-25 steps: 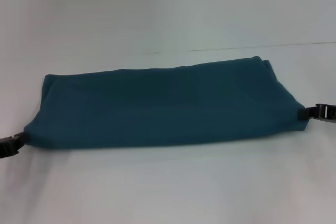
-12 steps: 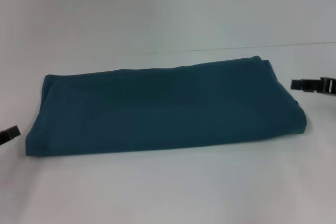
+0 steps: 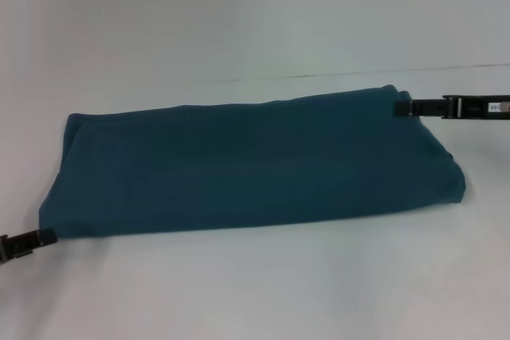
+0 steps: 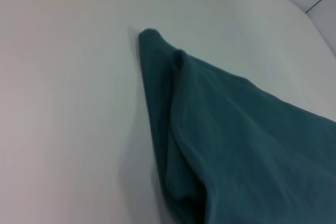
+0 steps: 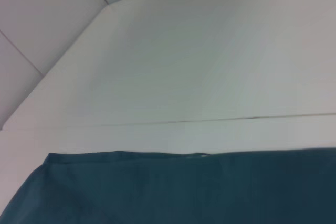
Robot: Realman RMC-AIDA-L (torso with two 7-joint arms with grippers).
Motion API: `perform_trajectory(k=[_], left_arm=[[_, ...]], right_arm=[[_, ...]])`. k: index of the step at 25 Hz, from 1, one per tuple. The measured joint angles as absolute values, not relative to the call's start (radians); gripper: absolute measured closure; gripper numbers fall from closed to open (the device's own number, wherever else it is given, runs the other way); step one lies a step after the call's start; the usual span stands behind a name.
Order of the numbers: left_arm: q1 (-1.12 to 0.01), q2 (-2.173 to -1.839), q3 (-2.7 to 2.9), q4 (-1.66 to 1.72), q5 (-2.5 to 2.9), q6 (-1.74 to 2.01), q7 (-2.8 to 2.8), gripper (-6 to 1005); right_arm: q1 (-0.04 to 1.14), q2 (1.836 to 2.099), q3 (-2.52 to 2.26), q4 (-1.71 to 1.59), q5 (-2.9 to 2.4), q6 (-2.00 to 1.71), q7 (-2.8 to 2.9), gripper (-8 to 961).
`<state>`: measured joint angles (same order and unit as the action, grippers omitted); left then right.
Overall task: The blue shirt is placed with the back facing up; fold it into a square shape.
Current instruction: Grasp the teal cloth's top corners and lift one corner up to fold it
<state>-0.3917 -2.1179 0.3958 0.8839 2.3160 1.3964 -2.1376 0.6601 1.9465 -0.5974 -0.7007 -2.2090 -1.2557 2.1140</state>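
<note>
Dark teal-blue cotton shirt lies folded into long band across white surface, plain side up; lettering hidden. Left black gripper at shirt's near left corner, mostly cut off by picture edge; fingers' state: cannot tell. Right black gripper at far right corner, tip touching fabric edge; cannot tell if fingers spread or pinching. Left wrist view: layered folded corner, own fingers unseen. Right wrist view: shirt's far edge, fingers unseen.

Black slim grippers: left gripper; right gripper (white label).
</note>
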Motion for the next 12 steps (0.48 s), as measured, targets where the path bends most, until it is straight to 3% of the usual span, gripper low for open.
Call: perform_trajectory(k=[2, 12], left_arm=[[-0.396, -2.118, 0.397, 0.868, 2.318, 1.395, -2.142, 372], [-0.439, -2.109, 0.422, 0.82, 2.359, 1.356, -2.197, 373]], right_arm=[[0.67, 1.951, -0.599, -0.698, -2.209, -1.248, 2.107, 105], [0.681, 1.956, -0.606, -0.706, -2.204, -1.239, 2.099, 96]])
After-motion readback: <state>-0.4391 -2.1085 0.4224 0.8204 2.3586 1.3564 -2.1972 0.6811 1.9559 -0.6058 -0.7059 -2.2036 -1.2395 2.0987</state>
